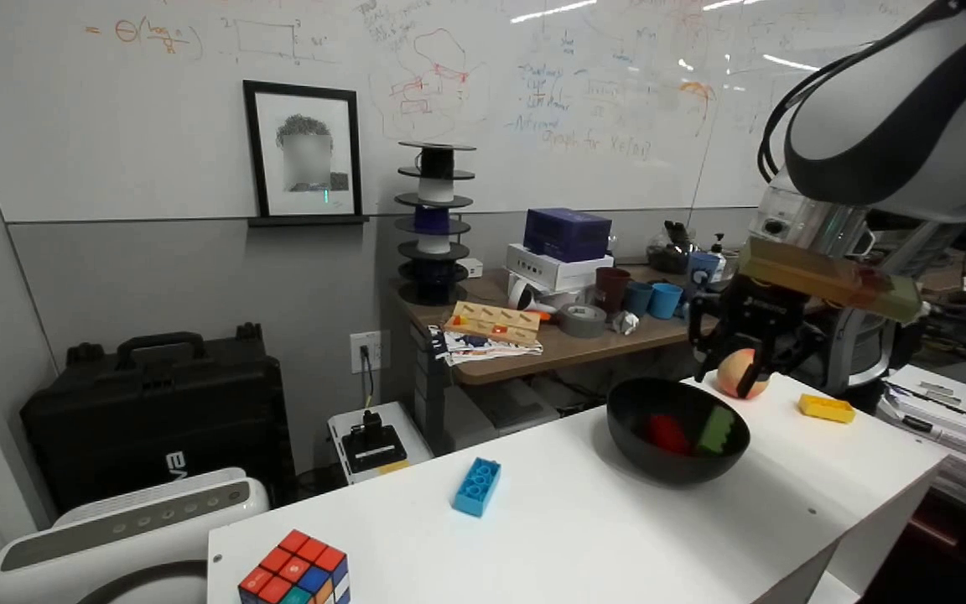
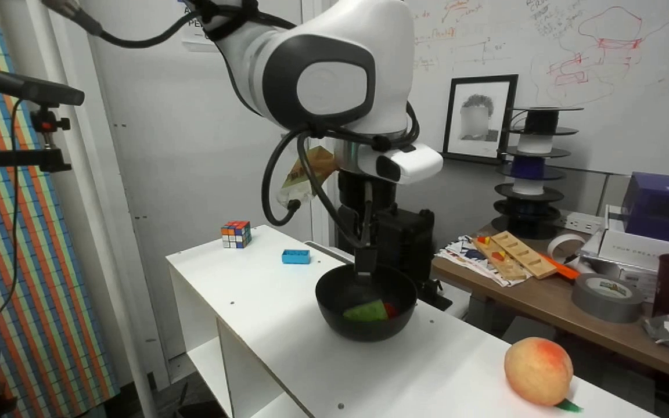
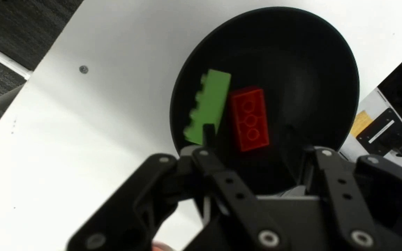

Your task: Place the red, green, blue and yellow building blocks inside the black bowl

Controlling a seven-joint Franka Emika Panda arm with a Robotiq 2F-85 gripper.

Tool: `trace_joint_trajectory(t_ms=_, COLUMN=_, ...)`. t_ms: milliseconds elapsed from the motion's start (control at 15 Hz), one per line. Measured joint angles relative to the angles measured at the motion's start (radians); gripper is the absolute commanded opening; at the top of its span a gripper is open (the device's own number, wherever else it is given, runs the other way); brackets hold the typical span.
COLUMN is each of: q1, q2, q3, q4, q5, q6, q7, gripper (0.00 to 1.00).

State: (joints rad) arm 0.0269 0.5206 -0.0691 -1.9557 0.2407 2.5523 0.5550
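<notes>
The black bowl (image 1: pixel 646 460) stands on the white table, also in an exterior view (image 2: pixel 363 332) and the wrist view (image 3: pixel 302 62). The red block (image 3: pixel 250 120) and green block (image 3: pixel 211 97) lie inside it, side by side. The blue block (image 1: pixel 477 486) lies on the table apart from the bowl, also in an exterior view (image 2: pixel 296 256). The yellow block (image 1: pixel 826 408) lies on the table beyond the bowl and peach; the other views do not show it. My gripper (image 3: pixel 249 130) is open and empty over the bowl, fingers pointing down, also in both exterior views (image 1: pixel 724 379) (image 2: pixel 365 271).
A peach (image 2: pixel 538 371) sits on the table near the bowl. A Rubik's cube (image 1: pixel 294 570) stands at the table's far end from the yellow block, past the blue block. A brown desk (image 1: pixel 483 369) with boxes, cups and tape stands behind the white table (image 1: pixel 533 537).
</notes>
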Motion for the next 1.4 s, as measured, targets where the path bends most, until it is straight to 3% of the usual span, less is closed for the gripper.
trace_joint_trajectory(t_ms=133, q1=0.000, q2=-0.008, q3=0.000, q4=0.008, q5=0.000, q6=-0.013, q7=-0.022, gripper=0.98)
trace_joint_trajectory(t_ms=200, q1=0.000, q2=-0.021, q3=0.000, q4=0.007, q5=0.000, q6=-0.018, q7=-0.035, gripper=1.00)
trace_joint_trajectory(t_ms=400, q1=-0.009, q2=-0.115, q3=0.000, q4=-0.040, q5=0.000, q6=-0.102, q7=-0.093, gripper=1.00)
trace_joint_trajectory(t_ms=600, q1=-0.033, q2=-0.270, q3=-0.022, q4=-0.158, q5=-0.029, q6=-0.221, q7=-0.140, gripper=1.00)
trace_joint_trajectory(t_ms=933, q1=-0.063, q2=-0.530, q3=-0.055, q4=-0.357, q5=-0.209, q6=-0.380, q7=-0.153, gripper=1.00)
trace_joint_trajectory(t_ms=1267, q1=-0.013, q2=-0.642, q3=0.069, q4=-0.421, q5=-0.238, q6=-0.473, q7=-0.178, gripper=1.00)
trace_joint_trajectory(t_ms=1400, q1=-0.016, q2=-0.637, q3=0.073, q4=-0.422, q5=-0.238, q6=-0.473, q7=-0.174, gripper=1.00)
